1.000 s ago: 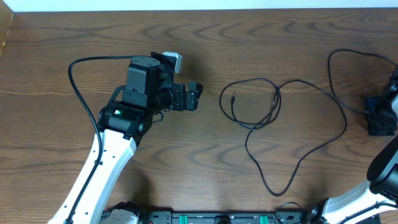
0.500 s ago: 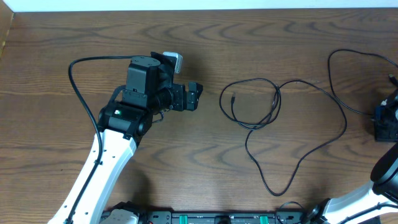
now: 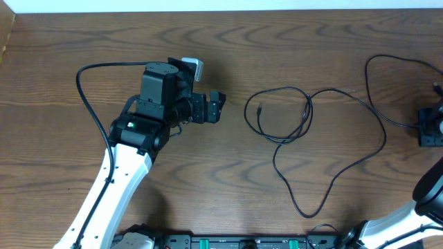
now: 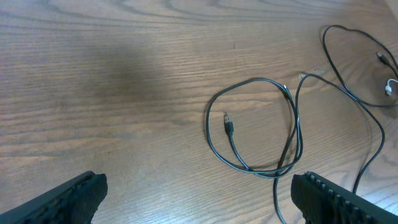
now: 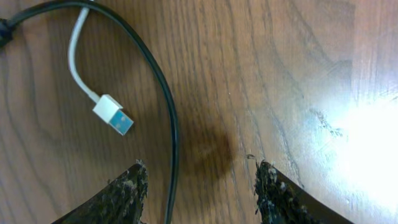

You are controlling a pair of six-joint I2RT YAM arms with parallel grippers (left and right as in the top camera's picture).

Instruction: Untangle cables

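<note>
The table stretched wide between the two arms, its far edge running along the top of the overhead view and its left edge just showing in the top corner. The left gripper hung over the middle-left of the wood, its fingers spread wide with nothing between them. The cables lay to its right, apart from it, with open wood between. One black cable coiled into a loop with its small plug end inside, then trailed toward the near edge and swept back in a long curve toward the right side. The right gripper sat at the right edge of the overhead view, close over the wood, its fingers parted. In the right wrist view a black cable run passed between those fingers, nearer the one at the left of that view and unclamped. A white strand with its white plug lay just beside the run, ahead of the fingers.
</note>
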